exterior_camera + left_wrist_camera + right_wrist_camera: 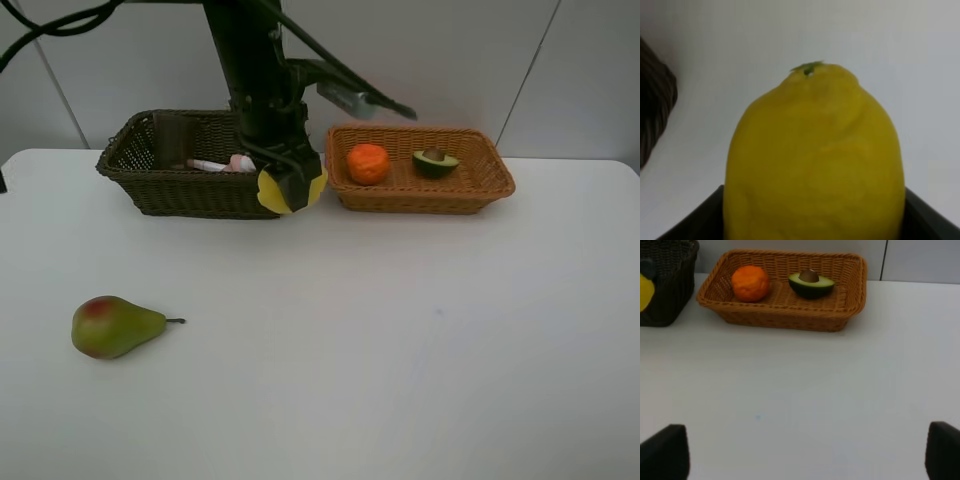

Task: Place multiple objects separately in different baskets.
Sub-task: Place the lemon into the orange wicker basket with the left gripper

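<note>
My left gripper [291, 190] is squeezing a round yellow lemon [814, 160] between its two black fingers [687, 220]. In the high view the lemon [290, 192] hangs low over the white table [380, 340], right in front of the gap between the two baskets. In my left wrist view the lemon fills almost the whole picture, with its little green stem end pointing away from me. The dark brown woven basket [160, 175] sits at the back of the table on the left. Inside it I can see a pink and white thing [222, 164] lying down, but I cannot tell what it is. The light orange woven basket [420, 190] sits just beside the dark one, on the right. It holds a round orange [367, 163] and a green avocado half [435, 162] with its brown pit facing up. They lie a little apart from each other. A green pear with a red patch [113, 326] lies on its side on the table, near the front left, far from both baskets. My right gripper [800, 455] is wide open and holds nothing; it is above the bare table, looking at the orange basket.
</note>
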